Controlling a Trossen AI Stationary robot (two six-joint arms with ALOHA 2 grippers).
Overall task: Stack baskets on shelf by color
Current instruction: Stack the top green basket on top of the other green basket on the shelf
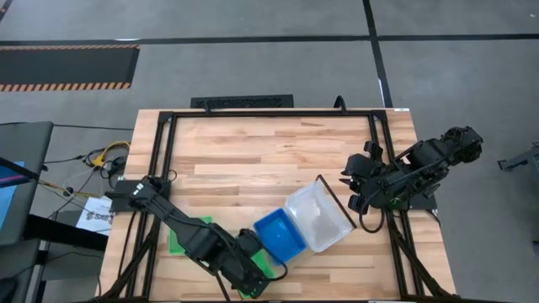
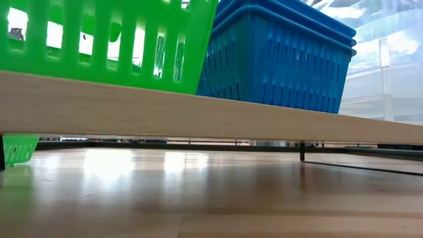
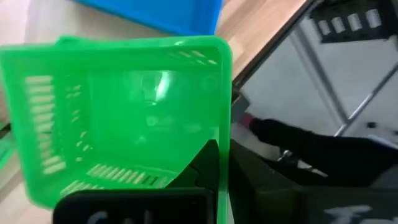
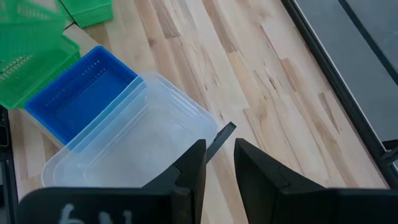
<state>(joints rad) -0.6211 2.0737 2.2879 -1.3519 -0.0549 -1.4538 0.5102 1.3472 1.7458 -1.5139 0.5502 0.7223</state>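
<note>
A pale butcher-block tabletop (image 1: 253, 151) edged by a black frame (image 1: 164, 143) is seen over a grey floor (image 1: 253, 67) crossed by dark lines, with a hazard-striped strip (image 1: 67, 67) to one side. On the shelf (image 2: 198, 116), the blue baskets (image 1: 280, 234) are set between a clear basket (image 1: 318, 215) and a green basket (image 3: 124, 118); the green one is clamped at its rim by the left gripper (image 1: 253, 282), though the contact is largely hidden by the arm. The right gripper (image 1: 358, 189) is held above the table's right edge, near the clear basket, its fingers (image 4: 189, 171) narrowly parted and apparently empty.
</note>
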